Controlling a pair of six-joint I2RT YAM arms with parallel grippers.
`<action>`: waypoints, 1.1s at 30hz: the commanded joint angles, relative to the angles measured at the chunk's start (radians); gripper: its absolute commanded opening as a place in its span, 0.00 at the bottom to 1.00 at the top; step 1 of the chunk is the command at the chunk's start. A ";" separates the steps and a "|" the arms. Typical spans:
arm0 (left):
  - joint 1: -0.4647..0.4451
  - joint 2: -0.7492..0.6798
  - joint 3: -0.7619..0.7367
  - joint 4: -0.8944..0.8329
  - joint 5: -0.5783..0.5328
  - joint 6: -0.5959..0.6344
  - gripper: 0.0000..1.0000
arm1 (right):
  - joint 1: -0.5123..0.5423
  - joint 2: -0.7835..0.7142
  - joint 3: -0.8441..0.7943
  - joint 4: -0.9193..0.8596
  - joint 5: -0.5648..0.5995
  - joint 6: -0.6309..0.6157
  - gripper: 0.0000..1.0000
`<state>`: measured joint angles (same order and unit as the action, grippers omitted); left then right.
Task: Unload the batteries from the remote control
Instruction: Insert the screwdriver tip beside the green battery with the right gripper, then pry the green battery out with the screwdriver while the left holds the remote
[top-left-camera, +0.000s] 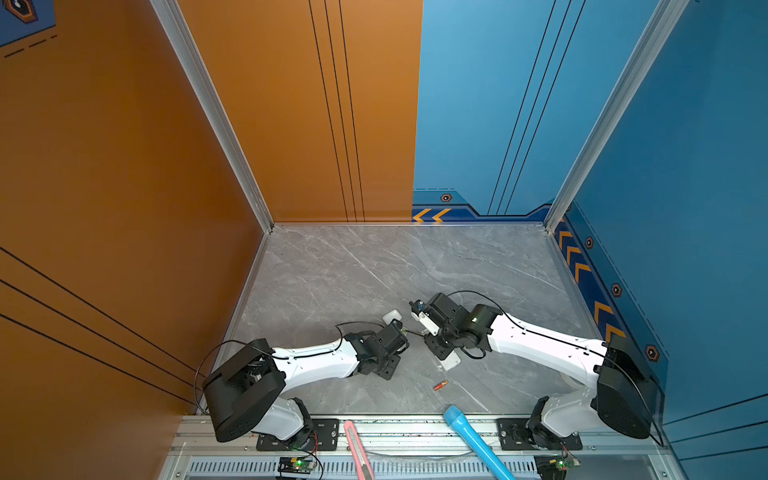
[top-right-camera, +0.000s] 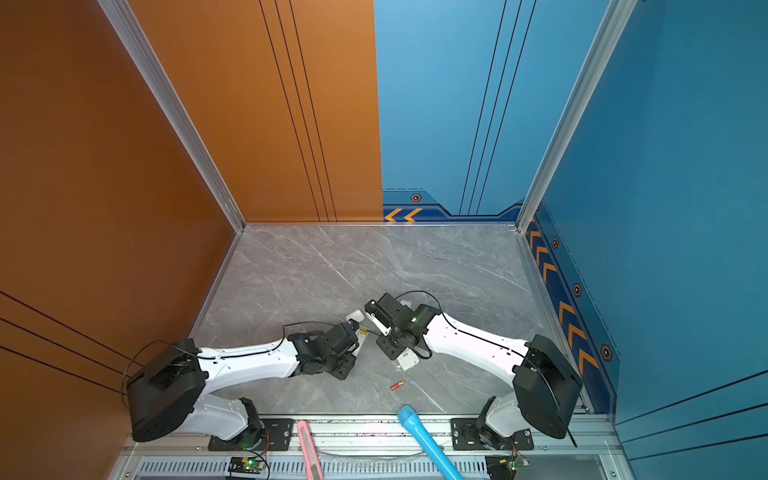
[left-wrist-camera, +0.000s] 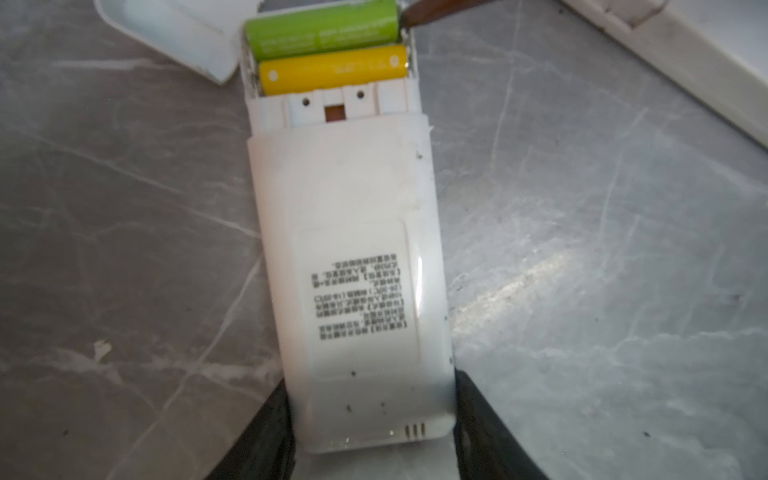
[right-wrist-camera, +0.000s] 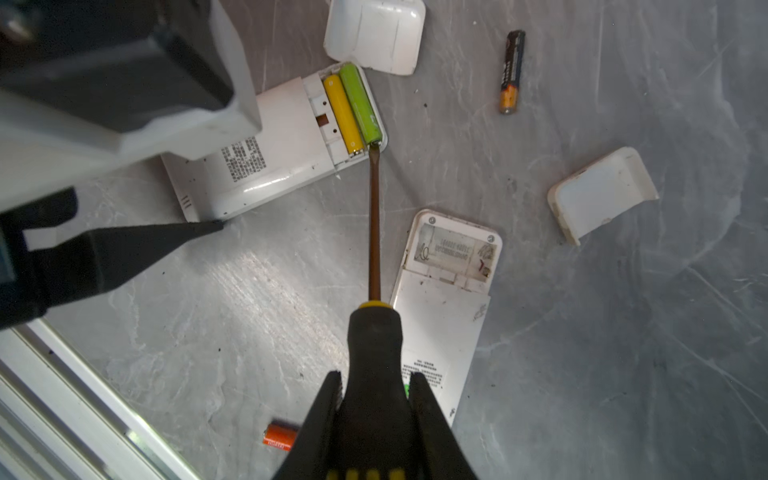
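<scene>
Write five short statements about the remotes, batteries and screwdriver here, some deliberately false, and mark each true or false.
1. The green cylindrical battery and yellow cylindrical battery sit in the white plastic remote clamped by the left tool. True.
2. The right tool is empty. False: it is shut on the black-and-yellow-handled screwdriver.
3. The screwdriver's tip is at the green battery's end. True.
4. The second white plastic remote holds two batteries. False: its open compartment is empty.
5. The red-orange cylindrical battery lies loose on the grey marble table. True.
</scene>
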<state>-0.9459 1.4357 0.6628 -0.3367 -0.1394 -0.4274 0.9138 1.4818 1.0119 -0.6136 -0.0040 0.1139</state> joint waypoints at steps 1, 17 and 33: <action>-0.001 0.059 -0.029 0.016 0.102 0.076 0.07 | 0.018 0.106 -0.050 0.232 -0.061 0.029 0.00; -0.012 0.093 -0.030 0.053 0.159 0.105 0.02 | 0.022 0.029 -0.097 0.283 -0.088 0.079 0.00; -0.035 0.136 -0.004 0.063 0.208 0.131 0.00 | 0.011 -0.024 -0.110 0.302 -0.101 0.089 0.00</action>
<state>-0.9436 1.4807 0.6899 -0.3511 -0.1467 -0.4297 0.9203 1.4292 0.9203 -0.4847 -0.0059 0.2031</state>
